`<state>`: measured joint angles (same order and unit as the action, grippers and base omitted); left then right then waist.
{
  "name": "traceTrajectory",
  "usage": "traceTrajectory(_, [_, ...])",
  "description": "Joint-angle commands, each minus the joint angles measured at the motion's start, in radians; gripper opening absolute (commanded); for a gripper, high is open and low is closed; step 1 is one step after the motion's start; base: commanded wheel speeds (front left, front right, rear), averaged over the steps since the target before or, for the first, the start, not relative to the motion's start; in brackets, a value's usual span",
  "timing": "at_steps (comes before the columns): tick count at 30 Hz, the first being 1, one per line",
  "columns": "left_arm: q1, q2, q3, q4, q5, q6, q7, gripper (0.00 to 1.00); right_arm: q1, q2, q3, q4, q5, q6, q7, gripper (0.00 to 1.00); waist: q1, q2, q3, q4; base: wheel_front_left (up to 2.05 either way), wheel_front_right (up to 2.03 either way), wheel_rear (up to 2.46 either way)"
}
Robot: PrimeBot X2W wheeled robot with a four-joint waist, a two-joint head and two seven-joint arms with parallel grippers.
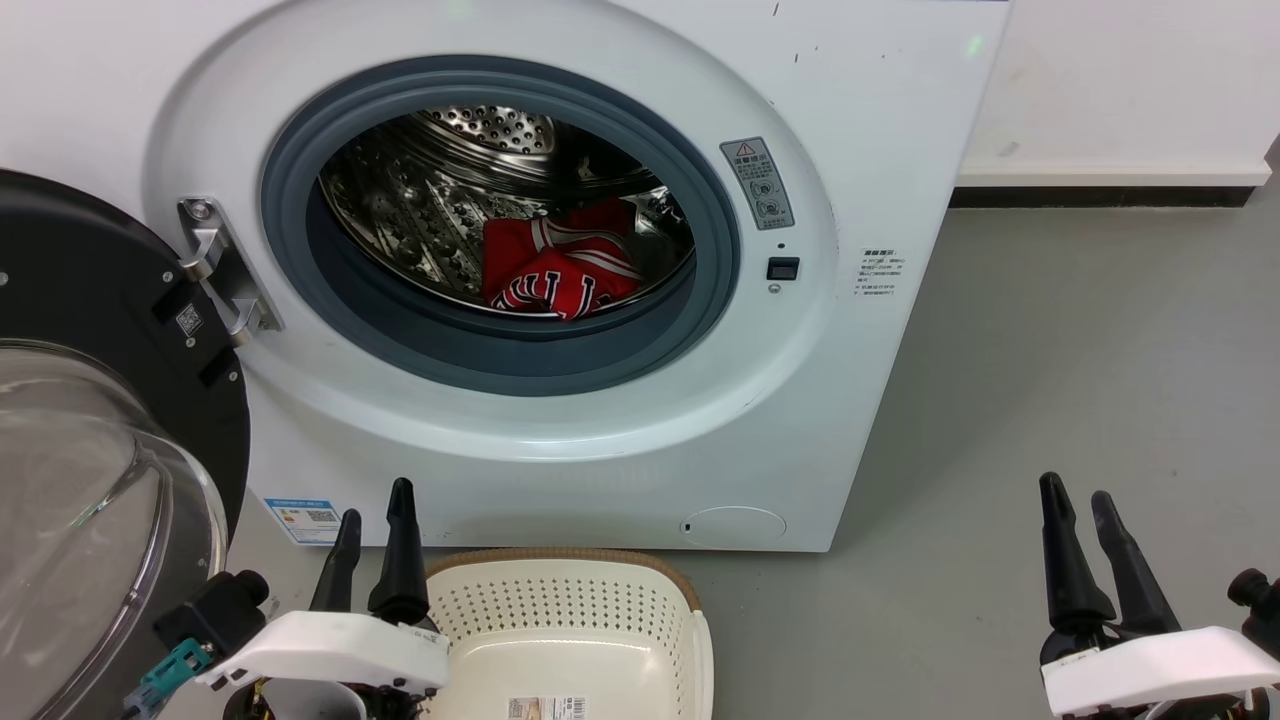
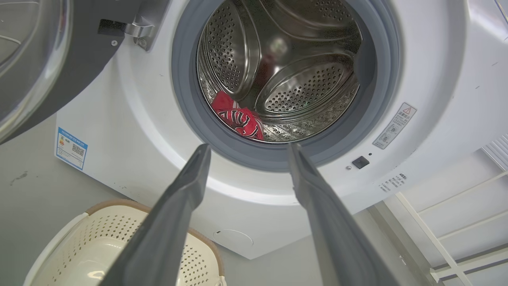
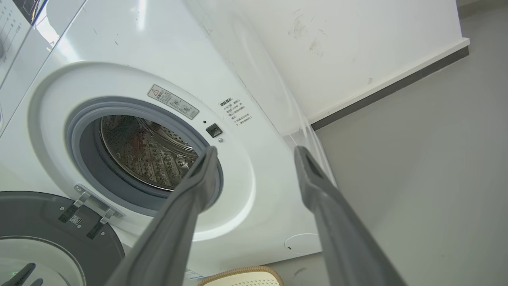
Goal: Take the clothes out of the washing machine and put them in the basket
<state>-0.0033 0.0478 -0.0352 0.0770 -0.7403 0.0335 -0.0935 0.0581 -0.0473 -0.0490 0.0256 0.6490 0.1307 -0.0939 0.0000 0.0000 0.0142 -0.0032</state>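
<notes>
Lying on the floor of the steel drum (image 1: 420, 210), just behind the lower lip of the grey door seal (image 1: 520, 360) and toward its right side, the clothes (image 1: 560, 272) are seen as one bunched red heap with striped trim and lettering uppermost. Whether one garment or two is bundled there cannot be told. No clear long axis is offered, as the heap is only a little wider than it is tall.

From the left gripper (image 1: 376, 500) the heap lies up, forward and somewhat to the right, through the porthole of the washing machine (image 1: 860, 420). In the left wrist view it is framed just above the gap between the two fingers, so a nearly straight reach is judged to be available. The right gripper (image 1: 1074, 488) is held well apart, beyond the machine's right front corner, so the left arm is judged the nearer. Both grippers are spread fully open and nothing is held in either.

The basket (image 1: 560, 605) is set on the grey floor (image 1: 1050, 380) close before the machine's front, just beside the left gripper and below the porthole. Nothing is seen in the part of it that is visible. The glass door (image 1: 100, 300) is swung wide to the left, close to the left arm, and should be allowed for. The seal's lip must be cleared on entry.
</notes>
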Motion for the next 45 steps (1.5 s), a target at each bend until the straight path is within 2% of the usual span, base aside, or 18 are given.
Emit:
traceTrajectory(1, [0.003, 0.002, -0.006, -0.02, 0.031, 0.005, -0.011, 1.0, 0.001, -0.005, 0.002, -0.022, -0.033, 0.0, -0.011, 1.0, 0.0, 0.0, 0.0, 0.0, 0.0, 0.0, 0.0])
traceTrajectory(30, [0.043, 0.003, -0.049, -0.083, 0.347, 0.055, -0.089, 1.0, 0.056, -0.005, 0.016, -0.113, -0.382, 0.0, -0.088, 1.0, 0.0, 0.0, 0.003, -0.001, 0.0, 0.0, 0.0])
traceTrajectory(45, [0.063, 0.003, -0.06, -0.098, 0.448, 0.07, -0.121, 1.0, 0.086, -0.005, 0.021, -0.158, -0.51, 0.0, -0.12, 1.0, 0.0, 0.0, 0.004, 0.0, 0.0, 0.0, 0.0])
